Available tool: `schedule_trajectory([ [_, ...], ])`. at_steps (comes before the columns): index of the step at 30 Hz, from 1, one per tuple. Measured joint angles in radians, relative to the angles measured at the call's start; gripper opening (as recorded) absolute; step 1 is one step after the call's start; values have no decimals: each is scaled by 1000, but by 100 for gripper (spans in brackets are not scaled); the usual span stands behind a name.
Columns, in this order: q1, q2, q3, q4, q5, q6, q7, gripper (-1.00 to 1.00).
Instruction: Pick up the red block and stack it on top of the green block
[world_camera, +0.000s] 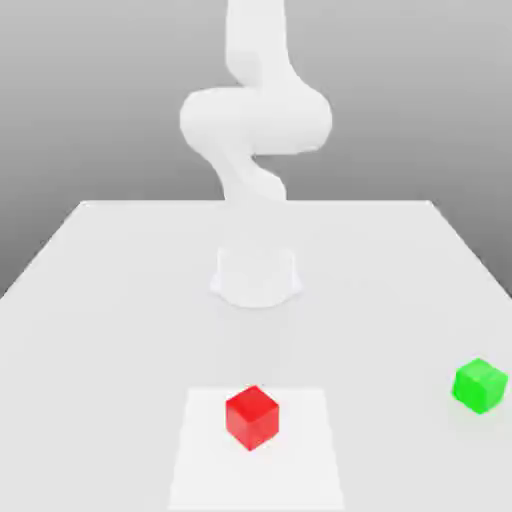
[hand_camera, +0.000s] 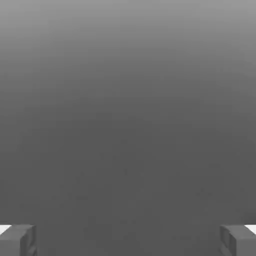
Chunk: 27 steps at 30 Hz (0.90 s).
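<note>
The red block (world_camera: 251, 416) is a small bright red cube resting on the white table (world_camera: 110, 300), near the front middle of the exterior view. Far to the exterior view's right sits the green block (world_camera: 480, 385), a cube of about the same size, well apart from the red one. In the hand view my gripper (hand_camera: 128, 241) is open, with its two grey fingertips (hand_camera: 18, 240) spread wide and nothing between them, facing a plain grey background.
The white arm (world_camera: 255, 120) rises from its round base (world_camera: 257, 275) at the table's middle and bends upward out of the picture. A slightly lighter square patch (world_camera: 200, 460) lies under the red block.
</note>
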Motion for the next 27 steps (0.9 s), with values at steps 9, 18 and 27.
schedule_trajectory([
  [9, -137, 343, 130, -200, -20, 204, 370, 0],
  [18, -190, 670, 174, -394, -19, 401, 711, 0],
  [27, -111, 952, 67, -394, -134, 626, 856, -100],
])
